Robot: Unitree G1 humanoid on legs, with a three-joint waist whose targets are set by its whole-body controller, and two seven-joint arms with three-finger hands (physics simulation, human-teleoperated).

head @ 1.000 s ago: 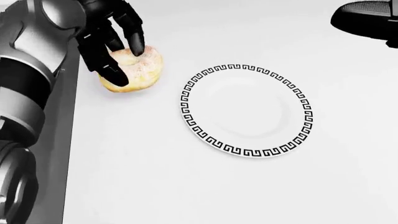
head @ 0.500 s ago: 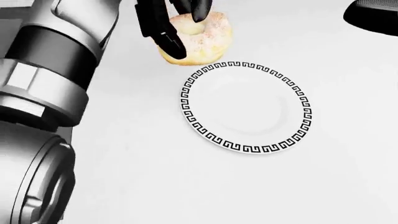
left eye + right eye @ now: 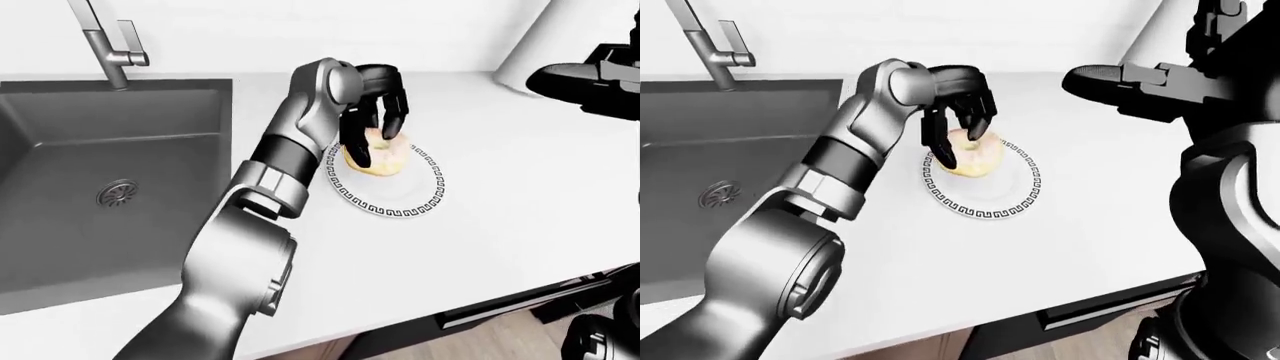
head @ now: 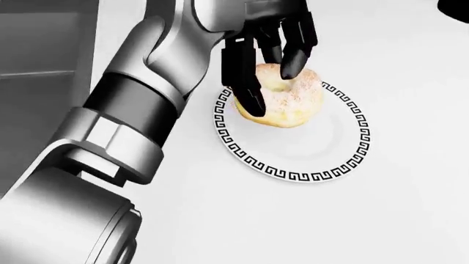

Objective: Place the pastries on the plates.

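White bench (image 3: 520, 195) runs beside a grey sink (image 3: 110, 142) with its faucet (image 3: 105, 41) at the left-eye view's upper left. Where the sugared doughnut (image 4: 287, 99) hung just off the rim half a second ago, it is now over the upper-left part of the key-patterned plate (image 4: 323, 159), the left robot hand (image 4: 271, 55) clasping it with dark fingers (image 4: 246, 82) closed round it. Whether it touches the plate is unclear. The right robot hand (image 3: 1110, 79) hovers well apart at upper right; its grip cannot be told.
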